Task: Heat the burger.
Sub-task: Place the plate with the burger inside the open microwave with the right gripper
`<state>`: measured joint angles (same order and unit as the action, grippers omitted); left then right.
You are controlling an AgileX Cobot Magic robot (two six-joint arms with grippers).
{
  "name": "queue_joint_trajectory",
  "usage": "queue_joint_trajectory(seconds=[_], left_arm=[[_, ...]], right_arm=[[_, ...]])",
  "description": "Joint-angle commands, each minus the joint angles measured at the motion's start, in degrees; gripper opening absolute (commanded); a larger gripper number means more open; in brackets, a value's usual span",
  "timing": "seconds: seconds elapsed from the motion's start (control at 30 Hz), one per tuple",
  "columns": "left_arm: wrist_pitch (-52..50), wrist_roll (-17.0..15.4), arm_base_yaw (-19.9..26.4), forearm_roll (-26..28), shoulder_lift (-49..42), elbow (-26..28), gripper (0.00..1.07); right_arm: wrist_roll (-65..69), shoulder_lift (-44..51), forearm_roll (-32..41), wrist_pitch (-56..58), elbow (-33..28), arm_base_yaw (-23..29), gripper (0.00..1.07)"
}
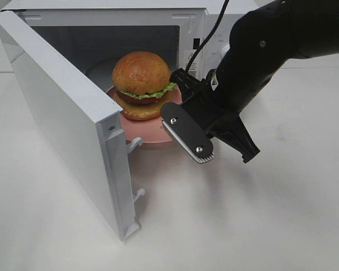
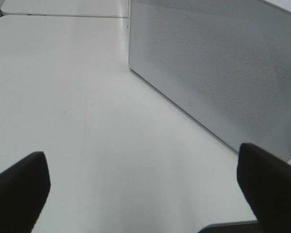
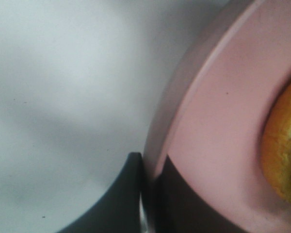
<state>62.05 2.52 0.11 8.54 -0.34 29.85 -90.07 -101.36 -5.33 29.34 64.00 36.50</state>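
Left gripper (image 2: 143, 191): out past the microwave's left side, beyond the door. The jaws are spread wide with nothing between them and only bare table underneath.
Table (image 2: 63, 97): white and plain, running under and around the microwave.
Grey panel (image 2: 218, 73): covered in fine dotted mesh and standing upright on the table. It is probably the outer face of the microwave's door, though the left wrist view shows too little to be sure.
Door (image 1: 62, 113): white, swung wide open at the microwave's left, with latch hooks (two white ones) sticking out of its free edge.
Microwave (image 1: 101, 5): white, its cavity open to the front, with a pale turntable (image 1: 99, 73) on the floor inside.
Burger (image 1: 142, 84): upright on the plate in the microwave's opening. It has a glossy brown bun, green lettuce, a dark red filling and a bottom bun.
Plate (image 1: 141, 135): pinkish, round and flat. The back part is inside the microwave and the front edge juts out past the opening over the table.
Right gripper (image 3: 149, 167): at the microwave's front, right of the burger. It is clamped tight on the plate's rim with a dark finger on either face, and the bun is clear of both.
Right arm (image 1: 260, 51): black, reaching down from beside the microwave's right front corner.
Cable (image 1: 212, 34): black, hanging across the microwave's control panel.
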Motion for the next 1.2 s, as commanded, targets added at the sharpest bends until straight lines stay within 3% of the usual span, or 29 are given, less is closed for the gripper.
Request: queue_joint_trajectory(seconds=[0.03, 1.2], left_arm=[[-0.74, 0.0, -0.17, -0.06, -0.8, -0.17, 0.99], [-0.74, 0.0, -0.17, -0.06, -0.8, -0.17, 0.99]], right_arm=[[0.06, -1.43, -0.23, -1.38, 3.95, -0.23, 0.0], [7.85, -16.67, -2.92, 2.81, 25.67, -0.23, 0.0]])
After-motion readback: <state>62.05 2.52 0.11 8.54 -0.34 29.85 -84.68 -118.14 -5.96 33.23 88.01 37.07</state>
